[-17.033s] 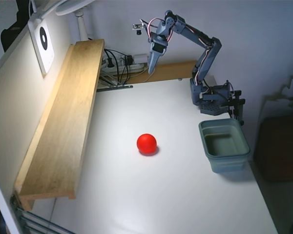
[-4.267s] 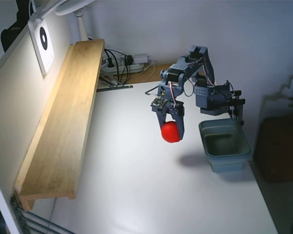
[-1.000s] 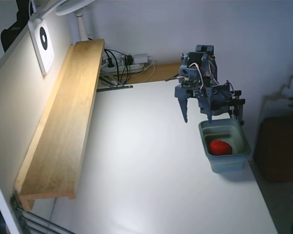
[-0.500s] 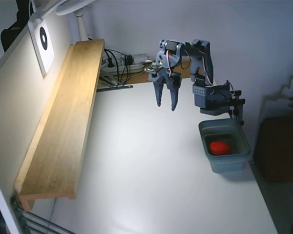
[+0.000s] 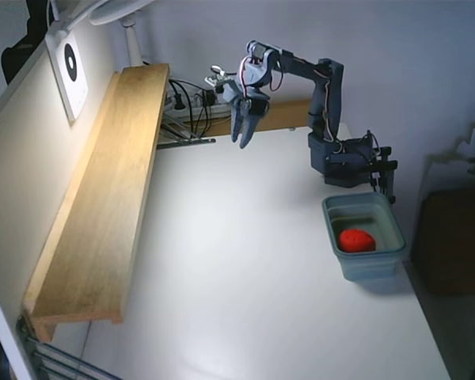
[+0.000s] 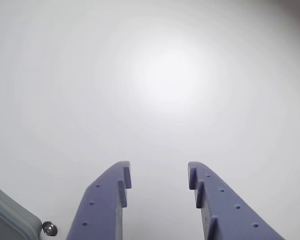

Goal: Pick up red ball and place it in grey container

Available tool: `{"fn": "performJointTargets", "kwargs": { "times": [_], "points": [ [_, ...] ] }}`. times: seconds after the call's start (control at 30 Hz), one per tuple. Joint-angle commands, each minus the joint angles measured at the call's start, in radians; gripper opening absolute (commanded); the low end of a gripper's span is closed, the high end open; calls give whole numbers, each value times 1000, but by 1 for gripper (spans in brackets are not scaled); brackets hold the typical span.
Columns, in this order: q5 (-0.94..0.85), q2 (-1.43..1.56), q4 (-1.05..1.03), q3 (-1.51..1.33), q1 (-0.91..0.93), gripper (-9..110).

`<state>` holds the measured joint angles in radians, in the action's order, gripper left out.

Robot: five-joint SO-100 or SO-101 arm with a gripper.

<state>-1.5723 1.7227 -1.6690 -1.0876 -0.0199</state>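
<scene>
Inside small rectangular grey-green plastic tub (image 5: 378, 262) at white table's (image 5: 245, 277) right edge: smooth bright red ball (image 5: 356, 240); well apart, raised blue two-finger gripper (image 5: 243, 143), jaws mostly closed, empty.

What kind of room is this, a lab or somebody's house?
Probably a home hobby desk: a white table against a wall, a long wooden shelf, a power strip with tangled cables, and a small robot arm clamped at the edge.
</scene>
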Motion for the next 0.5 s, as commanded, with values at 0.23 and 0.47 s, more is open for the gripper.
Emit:
{"fn": "performJointTargets", "kwargs": {
  "times": [0.23,0.47],
  "points": [
    [2,181,-43,-102,242,5],
    [2,261,-58,-161,378,1]
  ]
}}
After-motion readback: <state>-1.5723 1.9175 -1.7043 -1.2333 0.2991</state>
